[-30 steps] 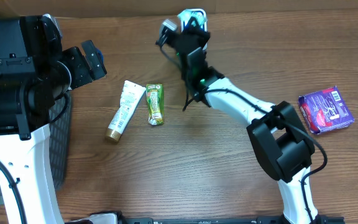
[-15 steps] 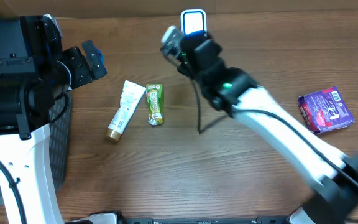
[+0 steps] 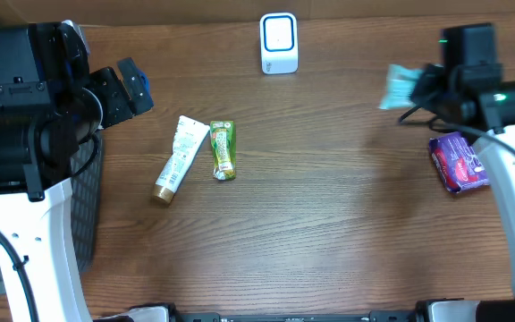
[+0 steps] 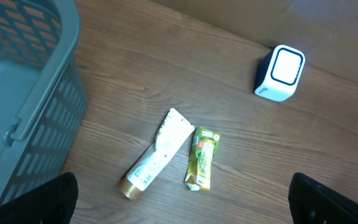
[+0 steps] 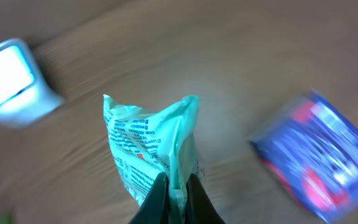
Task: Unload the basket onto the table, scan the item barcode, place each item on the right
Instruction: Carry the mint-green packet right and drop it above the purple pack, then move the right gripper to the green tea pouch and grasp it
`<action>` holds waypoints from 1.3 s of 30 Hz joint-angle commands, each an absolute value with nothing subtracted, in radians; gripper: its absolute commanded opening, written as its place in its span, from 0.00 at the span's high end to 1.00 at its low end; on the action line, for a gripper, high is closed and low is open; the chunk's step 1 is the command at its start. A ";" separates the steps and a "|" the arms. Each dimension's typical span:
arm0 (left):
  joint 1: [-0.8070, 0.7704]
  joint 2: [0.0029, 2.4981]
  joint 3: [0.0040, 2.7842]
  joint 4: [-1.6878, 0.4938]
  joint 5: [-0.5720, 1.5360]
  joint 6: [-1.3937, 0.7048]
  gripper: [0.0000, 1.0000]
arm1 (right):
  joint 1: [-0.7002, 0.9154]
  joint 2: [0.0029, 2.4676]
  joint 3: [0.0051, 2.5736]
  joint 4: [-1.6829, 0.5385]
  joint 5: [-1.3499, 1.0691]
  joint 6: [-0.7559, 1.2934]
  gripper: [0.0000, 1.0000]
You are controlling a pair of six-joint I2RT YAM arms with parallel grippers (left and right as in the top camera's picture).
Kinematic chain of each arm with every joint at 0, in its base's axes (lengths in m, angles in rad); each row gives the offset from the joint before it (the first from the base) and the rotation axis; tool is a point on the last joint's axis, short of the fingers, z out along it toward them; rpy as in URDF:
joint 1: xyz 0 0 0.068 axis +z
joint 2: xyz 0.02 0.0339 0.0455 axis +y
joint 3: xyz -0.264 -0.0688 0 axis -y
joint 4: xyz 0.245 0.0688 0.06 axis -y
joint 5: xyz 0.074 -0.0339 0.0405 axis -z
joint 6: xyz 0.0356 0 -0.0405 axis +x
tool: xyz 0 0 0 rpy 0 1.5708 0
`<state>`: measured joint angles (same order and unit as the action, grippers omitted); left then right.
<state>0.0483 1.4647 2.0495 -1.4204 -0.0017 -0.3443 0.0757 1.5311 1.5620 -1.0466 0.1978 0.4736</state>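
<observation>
Packet point(image 5: 151, 149) hangs pinched in my right gripper point(image 5: 173, 186), well right of the scanner point(image 3: 278, 43), so no scan is under way, I judge; left gripper point(image 4: 185, 205) gapes wide, empty; tube point(image 3: 175, 159) and sachet point(image 3: 223, 149) left of the scanner look yet to do

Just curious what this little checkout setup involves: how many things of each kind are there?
Tubes: 1 (white tube)
Packets: 3 (green sachet, purple pack, pale green pouch in the right gripper)
Scanners: 1 (white scanner)
Baskets: 1 (grey basket)
Total: 6
</observation>
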 commanded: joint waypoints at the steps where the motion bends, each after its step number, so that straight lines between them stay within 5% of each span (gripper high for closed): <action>1: 0.052 1.468 2.062 -1.418 -0.010 -0.337 0.01 | -0.077 1.565 1.459 -0.987 0.189 0.694 0.96; 7: 0.052 1.468 2.062 -1.418 -0.010 -0.337 0.00 | -0.249 1.601 1.269 -0.813 0.188 0.787 0.96; 12: 0.052 1.468 2.062 -1.418 -0.010 -0.337 0.00 | -0.318 1.601 1.253 -0.788 0.182 0.781 0.44; 16: 0.052 1.468 2.062 -1.418 -0.010 -0.337 0.01 | -0.332 1.601 1.279 -0.791 0.090 0.681 0.22; 25: 0.052 1.468 2.062 -1.418 -0.010 -0.337 0.01 | -0.241 1.589 1.387 -0.798 -0.301 0.423 0.23; 39: 0.052 1.468 2.062 -1.418 -0.010 -0.337 0.01 | 0.262 1.660 1.387 -0.656 -0.278 0.410 0.22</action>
